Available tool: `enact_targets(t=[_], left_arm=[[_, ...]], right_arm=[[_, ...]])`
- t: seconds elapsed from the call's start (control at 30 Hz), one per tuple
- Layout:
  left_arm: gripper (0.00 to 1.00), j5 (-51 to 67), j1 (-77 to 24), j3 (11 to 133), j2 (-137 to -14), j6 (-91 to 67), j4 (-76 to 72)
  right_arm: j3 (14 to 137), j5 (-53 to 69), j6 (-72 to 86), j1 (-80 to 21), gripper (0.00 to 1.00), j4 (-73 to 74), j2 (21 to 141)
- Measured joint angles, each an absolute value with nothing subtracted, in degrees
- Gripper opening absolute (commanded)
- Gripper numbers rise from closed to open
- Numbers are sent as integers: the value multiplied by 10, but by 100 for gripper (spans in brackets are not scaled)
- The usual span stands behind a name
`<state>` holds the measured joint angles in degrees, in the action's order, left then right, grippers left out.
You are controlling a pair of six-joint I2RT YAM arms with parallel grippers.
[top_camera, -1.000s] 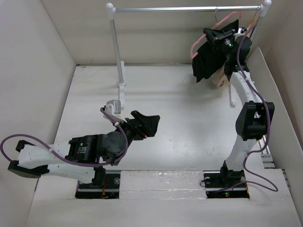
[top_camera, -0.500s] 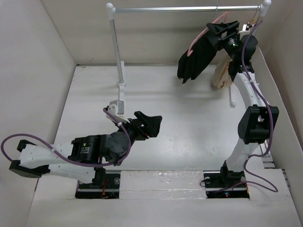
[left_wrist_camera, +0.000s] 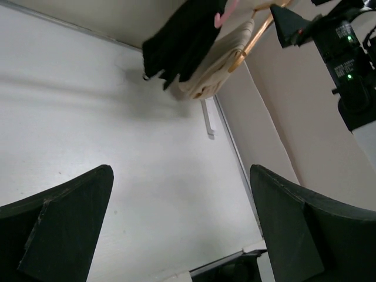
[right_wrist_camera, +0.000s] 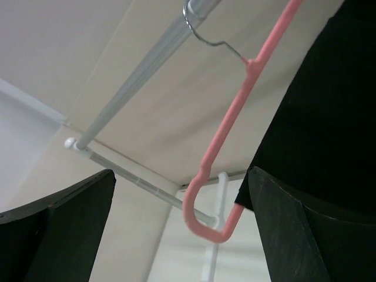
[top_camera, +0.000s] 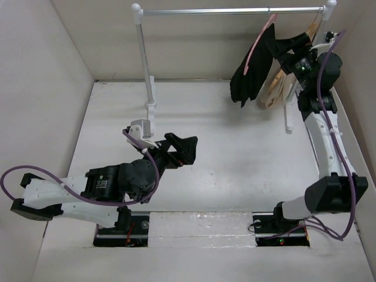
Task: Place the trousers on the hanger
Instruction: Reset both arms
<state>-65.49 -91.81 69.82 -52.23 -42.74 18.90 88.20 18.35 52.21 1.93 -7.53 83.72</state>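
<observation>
White surface (top_camera: 235, 176) runs from the two arm bases out to a back wall, with tall pale walls shutting in the left and right sides. Nearest, the left arm is held high over the left half, its left hand (top_camera: 183, 144) released, fingers spread wide with nothing between them. Beyond it the middle of the surface lies bare up to the clothes rack.

One rack post (top_camera: 143, 59) stands left of centre near the back wall; the metal rail (top_camera: 223, 10) crosses from it to the right wall. At the rail's right end hangs the hanger (right_wrist_camera: 231, 113), a slim pink loop caught on the rail by its metal hook. The trousers (top_camera: 252, 70) are draped over it: black, soft, folded, their ragged lower edge hanging above the surface. A beige garment (top_camera: 271, 91) on tan hangers hangs just beside them on the right.

The right hand (top_camera: 291, 46) is raised beside the hanger, fingers wide apart, grasping nothing. The right wall stands close behind this arm.
</observation>
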Motion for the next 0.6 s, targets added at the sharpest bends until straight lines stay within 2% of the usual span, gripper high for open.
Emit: enact_targets(t=[0.13, 0.2, 0.27, 0.4, 0.6], left_arm=[[99, -656, -903, 749, -566, -364, 180], [99, -600, -846, 771, -597, -342, 180], [99, -498, -748, 775, -627, -344, 176], [99, -376, -616, 692, -655, -359, 162], [99, -299, -565, 611, -586, -378, 193]], right_arm=[[839, 164, 449, 1, 100, -15, 762], [811, 151, 402, -25, 100, 27, 707], [769, 134, 358, -60, 100, 58, 635], [646, 107, 286, -117, 100, 142, 442], [505, 64, 204, -140, 100, 340, 184]])
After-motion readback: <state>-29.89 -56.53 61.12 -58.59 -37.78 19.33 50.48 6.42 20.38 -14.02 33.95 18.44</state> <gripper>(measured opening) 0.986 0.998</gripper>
